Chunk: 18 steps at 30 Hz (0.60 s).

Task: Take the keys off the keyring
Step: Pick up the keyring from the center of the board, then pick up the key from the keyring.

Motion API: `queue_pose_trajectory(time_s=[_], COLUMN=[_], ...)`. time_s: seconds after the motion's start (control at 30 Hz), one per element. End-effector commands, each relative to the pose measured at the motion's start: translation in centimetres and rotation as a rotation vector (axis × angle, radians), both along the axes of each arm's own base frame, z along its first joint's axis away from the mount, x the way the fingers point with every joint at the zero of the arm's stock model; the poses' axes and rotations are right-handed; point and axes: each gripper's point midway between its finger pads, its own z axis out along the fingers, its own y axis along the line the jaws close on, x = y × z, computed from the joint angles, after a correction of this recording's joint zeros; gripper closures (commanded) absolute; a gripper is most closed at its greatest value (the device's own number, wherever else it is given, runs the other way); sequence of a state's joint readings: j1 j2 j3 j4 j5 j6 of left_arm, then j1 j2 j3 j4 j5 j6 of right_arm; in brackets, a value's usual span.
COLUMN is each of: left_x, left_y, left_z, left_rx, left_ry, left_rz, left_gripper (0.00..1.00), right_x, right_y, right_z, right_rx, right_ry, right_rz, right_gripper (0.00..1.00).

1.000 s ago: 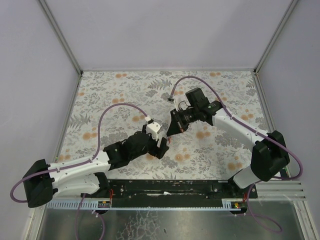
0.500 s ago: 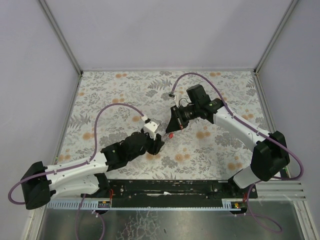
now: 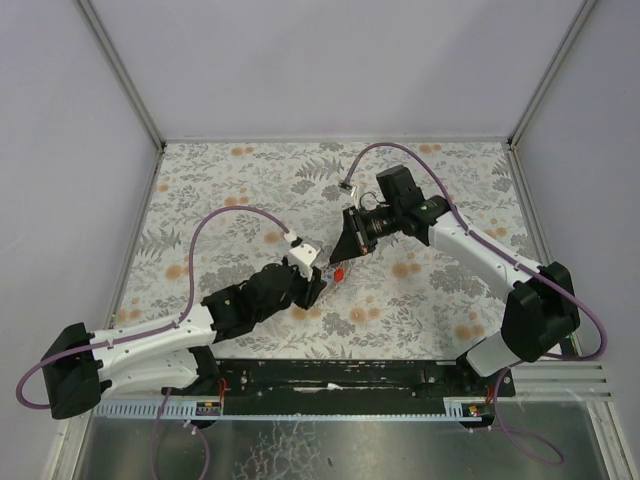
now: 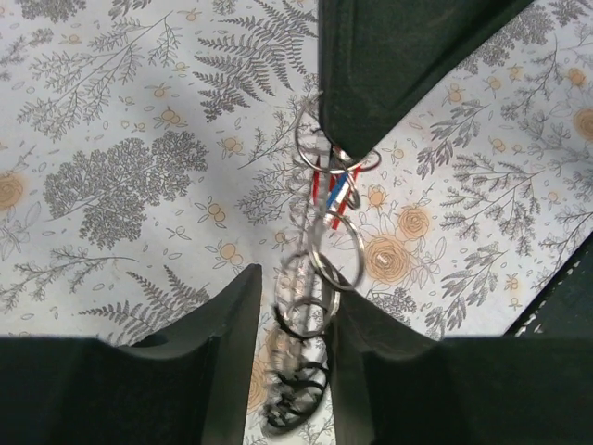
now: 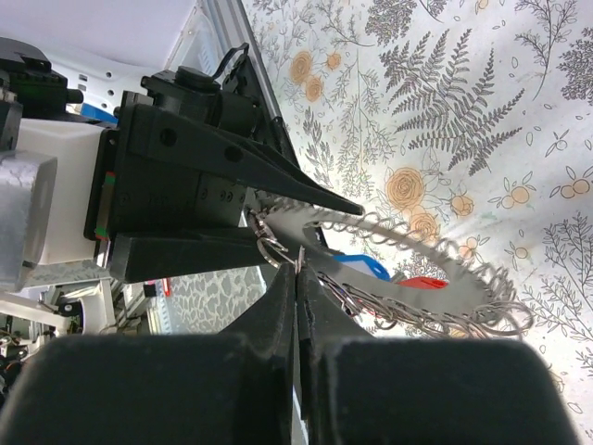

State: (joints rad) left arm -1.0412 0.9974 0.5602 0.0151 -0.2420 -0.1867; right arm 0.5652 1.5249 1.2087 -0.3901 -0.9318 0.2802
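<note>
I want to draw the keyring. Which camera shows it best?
The right wrist view: the keyring is large there, its flat band and ridged edge clear. The left wrist view shows it edge-on and partly blurred. The top view shows only a tiny speck.

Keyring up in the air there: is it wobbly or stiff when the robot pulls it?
Probably wobbly: the keyring looks like loose thin wire loops hanging from the right gripper. Likely light, since a fingertip pinch holds it. The keys would probably swing.

I see both arms meeting mid-table over the floral cloth (image 3: 230, 190), my left gripper (image 3: 318, 284) just beside the right gripper (image 3: 343, 252), nearer the bases. A small red key (image 3: 338, 272) shows between their tips.
</note>
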Motion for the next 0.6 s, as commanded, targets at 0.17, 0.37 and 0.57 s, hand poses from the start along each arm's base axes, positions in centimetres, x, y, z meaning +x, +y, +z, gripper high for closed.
queue_pose_trajectory(time_s=[0.17, 0.37, 0.57], left_x=[-0.2, -0.9, -1.9], left_y=[-1.1, -1.5, -2.0], left_z=[2.9, 4.5, 5.4], left_rx=[-0.058, -0.091, -0.137], left_ry=[-0.067, -0.047, 0.005], left_rz=[-0.07, -0.102, -0.136], left_gripper=[1.0, 1.0, 1.0], right_x=[0.1, 0.4, -0.3], right_y=[-0.1, -0.3, -1.0], right_z=[4.0, 3.9, 5.7], right_rx=[0.106, 0.106, 0.193], right_ry=[-0.086, -0.108, -0.16], right_rz=[0.029, 0.028, 0.099], right_gripper=[1.0, 0.84, 0.59])
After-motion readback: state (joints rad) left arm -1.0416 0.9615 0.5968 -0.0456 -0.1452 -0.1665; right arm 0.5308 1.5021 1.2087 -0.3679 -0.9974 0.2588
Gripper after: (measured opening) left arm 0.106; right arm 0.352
